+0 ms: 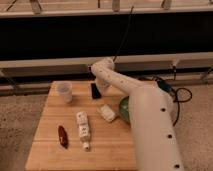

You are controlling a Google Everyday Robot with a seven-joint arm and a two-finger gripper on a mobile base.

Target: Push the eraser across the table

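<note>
The eraser, a small flat black block, lies near the far edge of the light-wood table, right of the clear cup. My white arm reaches in from the lower right and bends over the table's far edge. Its gripper points down right beside the eraser's right side, largely hidden by the wrist. I cannot tell whether it touches the eraser.
A whitish wrapped block lies mid-table, with a green bowl to its right, partly behind my arm. A white bottle and a dark red object lie nearer the front. Cables lie on the floor at right.
</note>
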